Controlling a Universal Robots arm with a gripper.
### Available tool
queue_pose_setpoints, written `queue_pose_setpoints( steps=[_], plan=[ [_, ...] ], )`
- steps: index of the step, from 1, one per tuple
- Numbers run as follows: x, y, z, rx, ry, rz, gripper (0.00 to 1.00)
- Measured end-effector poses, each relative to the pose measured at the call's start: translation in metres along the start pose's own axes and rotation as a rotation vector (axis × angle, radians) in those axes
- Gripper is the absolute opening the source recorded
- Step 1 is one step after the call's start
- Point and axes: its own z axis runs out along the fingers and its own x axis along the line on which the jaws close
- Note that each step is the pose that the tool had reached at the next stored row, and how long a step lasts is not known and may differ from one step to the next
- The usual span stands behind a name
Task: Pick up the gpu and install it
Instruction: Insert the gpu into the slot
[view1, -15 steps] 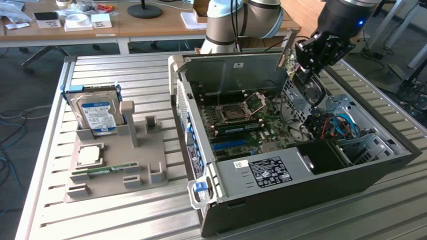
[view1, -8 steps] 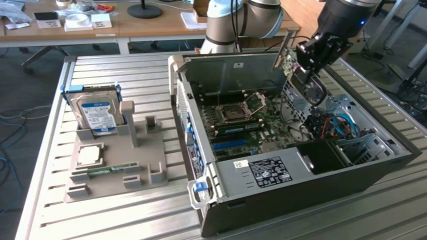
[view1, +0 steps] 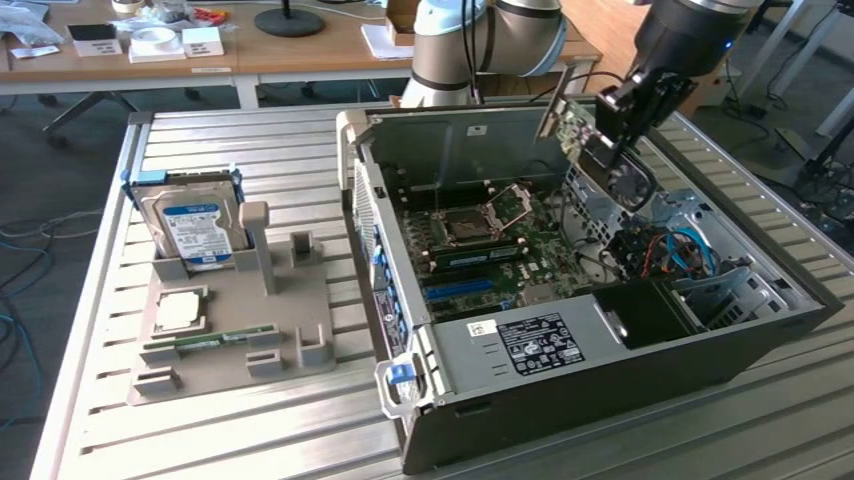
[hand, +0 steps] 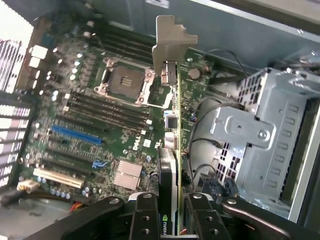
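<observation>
The gpu (view1: 575, 122) hangs in the air over the open computer case (view1: 534, 350), near its far wall, with my gripper (view1: 611, 140) shut on it. Its silver end bracket (view1: 549, 108) points toward the case's far wall. In the wrist view the gpu (hand: 173, 150) appears edge-on, green board on one side and black face on the other, with its bracket (hand: 170, 42) at the far end. The fingers (hand: 145, 217) of my gripper (hand: 172, 222) clamp both faces. Below lies the motherboard (hand: 100, 125) with its blue slot (hand: 75, 135); the card is clear of it.
A grey fixture (view1: 227, 330) at the exterior view's left holds a silver hard drive (view1: 194, 225), a CPU (view1: 180, 310) and a RAM stick (view1: 214, 342). Inside the case are a metal drive cage (hand: 260, 135) and loose cables (view1: 667, 250). A cluttered desk (view1: 267, 50) stands behind.
</observation>
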Motion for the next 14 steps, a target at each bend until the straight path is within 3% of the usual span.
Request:
queue_pose_setpoints(
  steps=[14],
  plan=[
    [0.0,-0.0001,0.0009,-0.0044,0.0246,-0.253,0.26]
  ],
)
